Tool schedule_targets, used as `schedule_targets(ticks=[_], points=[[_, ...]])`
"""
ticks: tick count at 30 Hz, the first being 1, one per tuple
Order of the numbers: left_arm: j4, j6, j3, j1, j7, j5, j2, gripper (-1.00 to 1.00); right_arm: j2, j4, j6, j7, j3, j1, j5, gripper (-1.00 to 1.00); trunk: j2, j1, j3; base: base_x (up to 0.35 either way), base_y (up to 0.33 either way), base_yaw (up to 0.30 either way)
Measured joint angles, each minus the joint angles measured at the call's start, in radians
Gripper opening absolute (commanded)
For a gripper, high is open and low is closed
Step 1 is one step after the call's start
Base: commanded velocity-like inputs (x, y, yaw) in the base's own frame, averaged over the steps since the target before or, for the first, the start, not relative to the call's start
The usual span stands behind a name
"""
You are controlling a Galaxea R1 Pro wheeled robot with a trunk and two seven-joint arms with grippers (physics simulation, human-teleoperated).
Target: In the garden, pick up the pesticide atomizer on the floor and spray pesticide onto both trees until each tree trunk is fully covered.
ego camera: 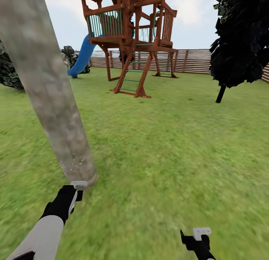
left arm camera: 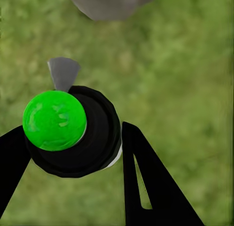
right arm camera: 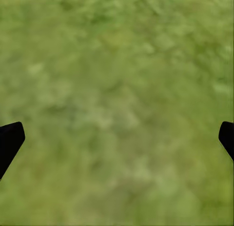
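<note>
A green grass lawn (ego camera: 168, 147) is seen from the head view, ringed at the far side by a brown slatted fence (ego camera: 194, 60). A thick, mottled grey-tan tree trunk (ego camera: 41, 80) rises on the left of that view, bare of branches, and a scatter of small white specks is seen on its bark near the base. A wooden play tower (ego camera: 130, 31) with a blue slide (ego camera: 82, 56) is set well beyond the trunk, near the fence. A dark-leaved tree (ego camera: 243, 39) on a thin dark stem stands at the right. The left arm (ego camera: 45, 230), white with a black wrist, is stretched toward the foot of the trunk, and the left gripper (ego camera: 76, 187) is seen just beside the trunk's base. In the left wrist view the pesticide atomizer (left arm camera: 73, 131) is held between the black fingers (left arm camera: 146, 177), which are closed against its round black body; a bright green cap (left arm camera: 54, 120) sits on top of it, and a grey nozzle piece (left arm camera: 63, 72) sticks out from it. What the atomizer contains cannot be told. The right gripper (right arm camera: 117, 138) is held over bare grass with its fingers spread wide and nothing between them.
</note>
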Motion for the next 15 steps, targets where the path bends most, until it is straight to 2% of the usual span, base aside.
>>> schedule_targets(ticks=[5, 9, 11, 13, 15], points=[[-0.001, 0.002, 0.001, 0.0, 0.0, 0.001, -0.006, -1.0, 0.0, 0.0, 0.0, 0.0, 0.0, 0.0, 0.0, 1.0, 0.0, 0.0, 0.0, 0.101, -0.246, 0.274], [-0.011, 0.011, -0.004, -0.004, -0.004, -0.001, -0.007, -1.0, 0.0, 0.0, 0.0, 0.0, 0.0, 0.0, 0.0, 1.0, 0.0, 0.0, 0.0, 0.003, -0.032, 0.26], [-0.013, 0.017, -0.006, -0.019, -0.008, -0.002, -0.003, -1.0, 0.0, 0.0, 0.0, 0.0, 0.0, 0.0, 0.0, 1.0, 0.0, 0.0, 0.0, 0.0, -0.003, 0.056], [-0.01, 0.079, -0.012, -0.101, -0.011, -0.006, -0.007, -1.0, -0.001, 0.0, 0.0, -0.001, -0.002, 0.0, 0.0, 1.0, 0.0, 0.0, 0.0, 0.0, 0.0, 0.005], [-0.015, 0.096, -0.01, -0.143, -0.014, -0.015, 0.008, -1.0, -0.002, 0.0, 0.0, -0.001, -0.002, 0.0, 0.0, 1.0, 0.0, 0.0, 0.0, 0.0, 0.0, 0.001]])
